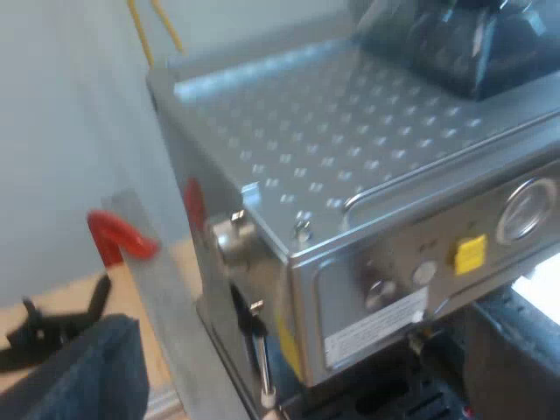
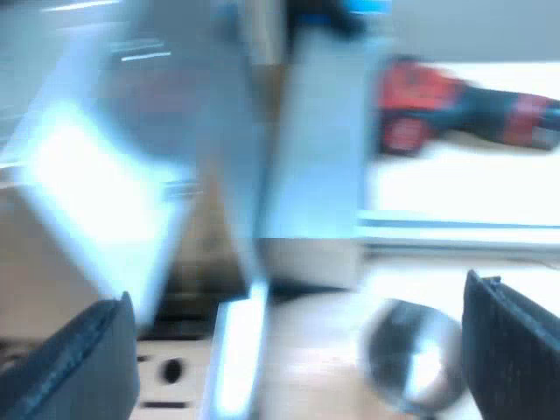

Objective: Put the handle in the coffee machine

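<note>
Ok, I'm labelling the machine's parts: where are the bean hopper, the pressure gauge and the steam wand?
bean hopper [image 1: 455,44], left wrist view, on its dark wall
pressure gauge [image 1: 526,210], left wrist view, middle of the dial face
steam wand [image 1: 261,359], left wrist view, on its metal tube

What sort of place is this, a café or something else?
Likely a workshop or lab bench, not a café: the espresso machine stands on a wooden tabletop, with a red clamp close by and what looks like a red-and-dark power tool lying nearby.

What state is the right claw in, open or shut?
Open: the right claw has its black fingers wide apart, clamped on nothing.
</note>
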